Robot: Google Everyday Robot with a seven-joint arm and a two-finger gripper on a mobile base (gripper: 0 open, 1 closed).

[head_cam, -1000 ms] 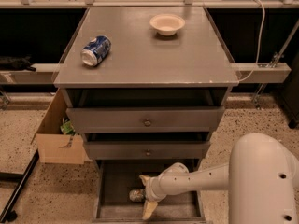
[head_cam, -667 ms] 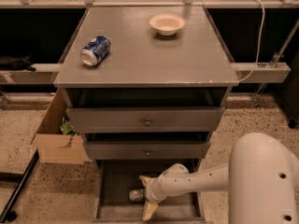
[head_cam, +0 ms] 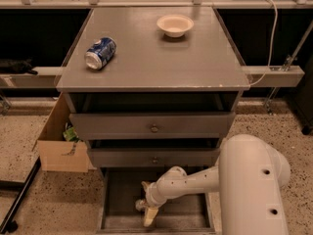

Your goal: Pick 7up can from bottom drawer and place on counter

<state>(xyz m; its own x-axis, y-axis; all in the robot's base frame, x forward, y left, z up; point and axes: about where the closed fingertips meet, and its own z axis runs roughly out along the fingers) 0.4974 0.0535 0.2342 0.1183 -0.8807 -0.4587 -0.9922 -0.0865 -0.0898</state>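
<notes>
The bottom drawer [head_cam: 120, 199] is pulled open at the foot of the grey cabinet, and its flat grey floor shows. My gripper [head_cam: 149, 216] reaches down into it, near the drawer's front middle. A small silvery thing, which looks like the 7up can [head_cam: 140, 205], lies right against the gripper's left side. The wrist partly hides it, and the open gripper does not hold it. The counter [head_cam: 156, 53] is the broad grey top of the cabinet, well above the gripper.
A blue and white can [head_cam: 100, 53] lies on its side at the counter's left. A cream bowl [head_cam: 175, 25] stands at the back. Two shallower drawers with knobs [head_cam: 154, 128] overhang the bottom drawer. A cardboard box [head_cam: 61, 141] stands on the floor to the left.
</notes>
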